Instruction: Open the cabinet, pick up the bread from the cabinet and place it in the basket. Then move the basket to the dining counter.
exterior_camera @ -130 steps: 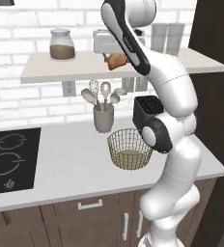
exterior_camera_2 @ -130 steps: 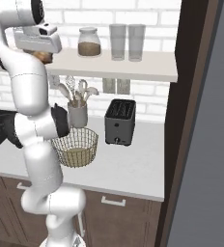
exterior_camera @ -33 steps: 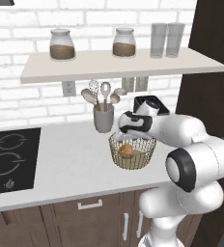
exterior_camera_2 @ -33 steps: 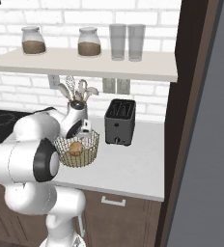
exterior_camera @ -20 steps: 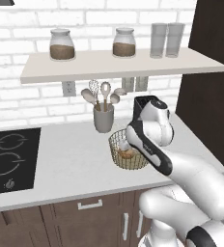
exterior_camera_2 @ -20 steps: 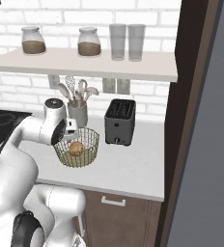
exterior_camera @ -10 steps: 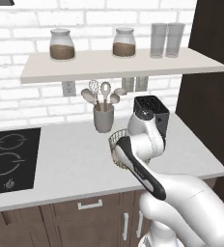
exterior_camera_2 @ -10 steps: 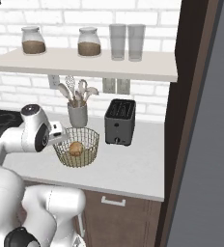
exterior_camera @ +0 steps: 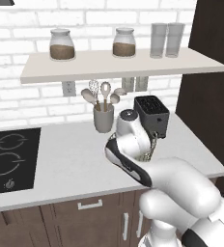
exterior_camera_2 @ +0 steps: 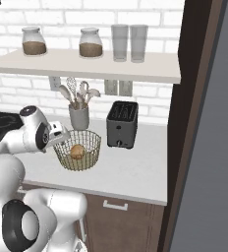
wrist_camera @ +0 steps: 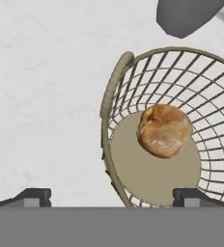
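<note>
Resting on the tan floor of the basket (wrist_camera: pixel 155 166), the bread (wrist_camera: pixel 163 130) now lies loose, a little off centre, with nothing holding it; in the right base view we see the same roll (exterior_camera_2: pixel 77 151) sitting low inside the wire weave (exterior_camera_2: pixel 79 149). That is the change that matters: a few seconds ago the arm was reaching up at the shelf (exterior_camera: pixel 123 64) where the bread lay, and since then the roll has come down into the basket and our tool (wrist_camera: pixel 113 195) has swung round to the basket's near side. Over the last second the arm has folded lower and closer, so that its wrist now hangs just beside the rim.

From the hand view we look down with one fingertip (wrist_camera: pixel 33 197) over the bare counter (wrist_camera: pixel 41 96) outside the rim and the other (wrist_camera: pixel 193 196) inside, above the base, so the tool stands wide apart and grips nothing, straddling the basket wall. We judge the placing step done and the carrying step about to begin: closing on that rim should give a hold for the move to the dining counter.

Around the basket, the grey utensil cup (exterior_camera_2: pixel 79 117) stands just behind it and the black toaster (exterior_camera_2: pixel 122 124) to its side, both near enough to mind when we lift. The jars and glasses on the shelf stand as they did.
</note>
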